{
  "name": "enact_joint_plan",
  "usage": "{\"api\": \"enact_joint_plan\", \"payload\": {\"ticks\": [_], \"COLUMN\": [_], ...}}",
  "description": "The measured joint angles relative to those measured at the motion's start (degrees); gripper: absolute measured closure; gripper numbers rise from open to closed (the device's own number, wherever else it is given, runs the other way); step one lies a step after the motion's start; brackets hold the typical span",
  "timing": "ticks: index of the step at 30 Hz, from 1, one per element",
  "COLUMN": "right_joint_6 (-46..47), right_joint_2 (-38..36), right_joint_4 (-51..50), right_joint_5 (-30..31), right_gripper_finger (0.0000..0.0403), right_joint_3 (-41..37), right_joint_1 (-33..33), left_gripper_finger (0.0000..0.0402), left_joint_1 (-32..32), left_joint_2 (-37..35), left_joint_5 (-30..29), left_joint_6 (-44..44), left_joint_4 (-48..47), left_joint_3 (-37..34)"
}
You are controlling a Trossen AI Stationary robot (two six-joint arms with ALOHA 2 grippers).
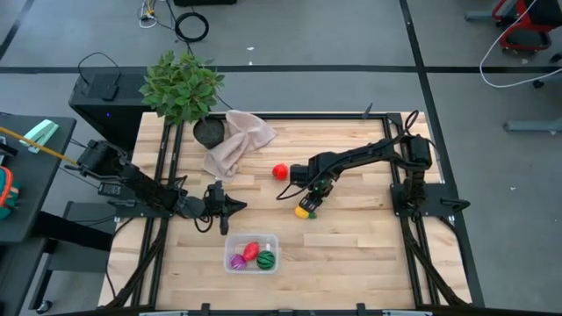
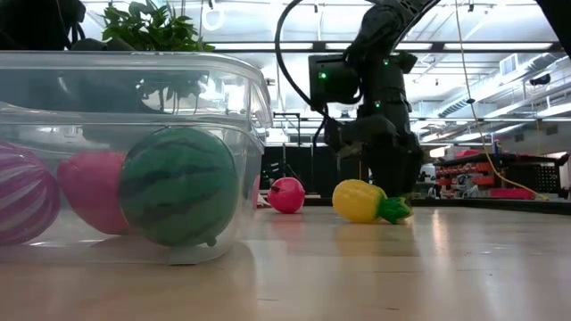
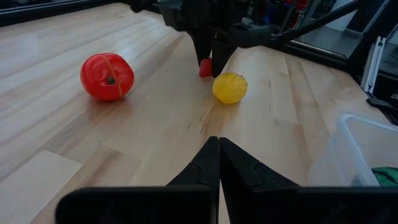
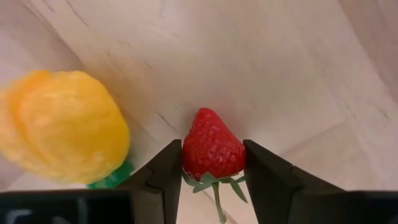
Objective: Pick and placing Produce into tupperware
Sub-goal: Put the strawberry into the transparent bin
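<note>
The clear tub (image 1: 252,253) stands near the table's near edge and holds a purple striped piece, a red piece and a green striped ball (image 2: 178,185). A red round fruit (image 1: 279,171) and a yellow pineapple (image 1: 304,211) lie on the table's middle. My right gripper (image 1: 309,200) points down beside the pineapple (image 4: 65,127), shut on a red strawberry (image 4: 213,149). My left gripper (image 3: 219,146) is shut, touches nothing, and hovers behind the tub (image 3: 367,149), pointing toward the table's right. My right gripper pinches the strawberry's wide leafy end (image 4: 214,169) between its two fingers (image 4: 165,174), one on each side, coming from above and pointing down. The strawberry's tip points sideways along the tabletop. It sits at table height (image 3: 204,67); whether it rests there, I cannot tell.
A leafy potted plant (image 1: 183,88) and a beige cloth (image 1: 235,140) sit at the table's far left. The pineapple (image 2: 361,201) lies right beside the right gripper's fingers. Bare wood stretches between the tub and the right gripper. Black frame rails run along the table's left and right sides.
</note>
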Motion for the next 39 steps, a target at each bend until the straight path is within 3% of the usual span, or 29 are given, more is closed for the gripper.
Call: {"api": "enact_joint_plan", "payload": {"ticks": [6,12,20,24,31,39], "right_joint_6": [0.17,0.1,-3.19,-3.49,-6.22,-6.27], "right_joint_2": [-3.12,-6.04,-6.56,-6.56,-6.56,-6.54], "right_joint_4": [-2.32,-7.07,-23.34,-26.66,-27.57,-26.65], "right_joint_5": [0.06,-0.01,0.13,0.02,-1.8,-2.38], "right_gripper_finger": [0.0248,0.025,0.0249,0.0249,0.0248,0.0248], "right_joint_3": [2.53,9.9,23.82,27.95,29.47,29.47], "right_joint_1": [0.0,1.66,7.1,11.71,20.25,25.34], "left_gripper_finger": [0.0382,0.0381,0.0392,0.0386,0.0366,0.0376], "left_joint_1": [0.0,0.0,-0.04,-0.04,-0.04,-0.04], "left_joint_2": [0.0,0.0,0.0,0.0,0.0,0.0], "left_joint_5": [0.01,0.02,0.04,0.04,0.04,0.03], "left_joint_6": [-0.02,-0.02,-0.04,-0.04,-1.06,-2.72], "left_joint_4": [0.08,0.11,0.68,0.91,0.98,0.96], "left_joint_3": [0.0,0.0,-0.02,-0.02,-0.02,-0.02]}}
